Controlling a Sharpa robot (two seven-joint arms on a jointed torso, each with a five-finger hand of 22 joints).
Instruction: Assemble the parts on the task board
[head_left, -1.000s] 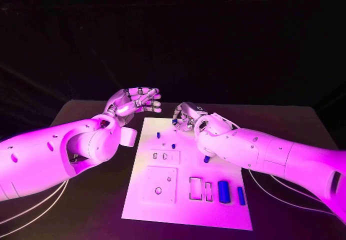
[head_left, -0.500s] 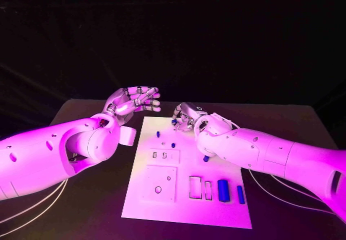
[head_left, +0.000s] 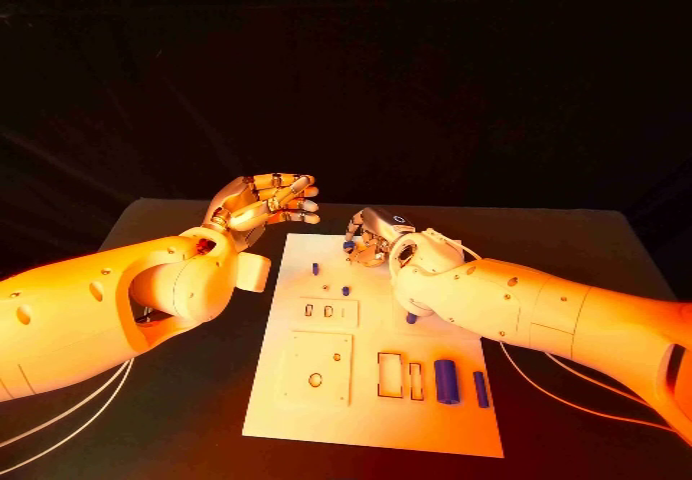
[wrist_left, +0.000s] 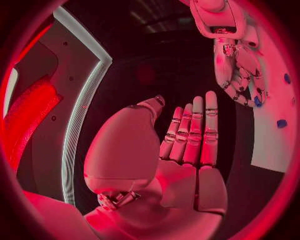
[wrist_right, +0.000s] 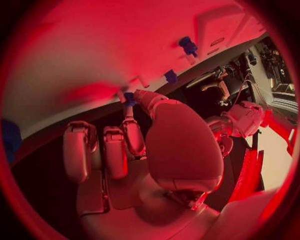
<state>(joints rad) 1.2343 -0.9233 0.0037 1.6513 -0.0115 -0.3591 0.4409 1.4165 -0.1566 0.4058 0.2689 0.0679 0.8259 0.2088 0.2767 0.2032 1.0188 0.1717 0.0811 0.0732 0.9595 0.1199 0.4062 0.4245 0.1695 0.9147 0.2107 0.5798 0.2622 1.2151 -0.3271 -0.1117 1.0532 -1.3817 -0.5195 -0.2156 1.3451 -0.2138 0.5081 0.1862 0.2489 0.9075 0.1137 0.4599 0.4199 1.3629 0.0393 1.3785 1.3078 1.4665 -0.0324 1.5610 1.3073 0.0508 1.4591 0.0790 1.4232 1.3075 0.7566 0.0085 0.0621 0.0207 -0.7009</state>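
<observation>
Task board (head_left: 361, 400), a white plate, lies lengthwise in the middle of the black table (head_left: 577, 250), its near edge towards the robot. Nearest on it, at the right, two long blue parts lie side by side: a thick bar (head_left: 447, 381) and a thinner bar (head_left: 480, 389) just right of it. Left of them are two upright rectangular slots (head_left: 391, 375), and further left a raised square plate (head_left: 319, 366) with a hole. Beyond that sits a smaller plate (head_left: 327, 311) with two little slots. A short blue part (head_left: 411, 318) shows by the right forearm, which crosses the board's right side and hides part of it. Further on, two small blue pegs (head_left: 317, 268) stand on the board, one (head_left: 345, 290) nearer than the other. At the far edge the right hand (head_left: 378, 238) is bent down over the board, and the right wrist view shows a small blue piece (wrist_right: 129, 98) pinched at its fingertips (wrist_right: 139, 95). The left hand (head_left: 264, 205) is raised off the far left corner of the board, palm inward, fingers straight and close together, holding nothing.
</observation>
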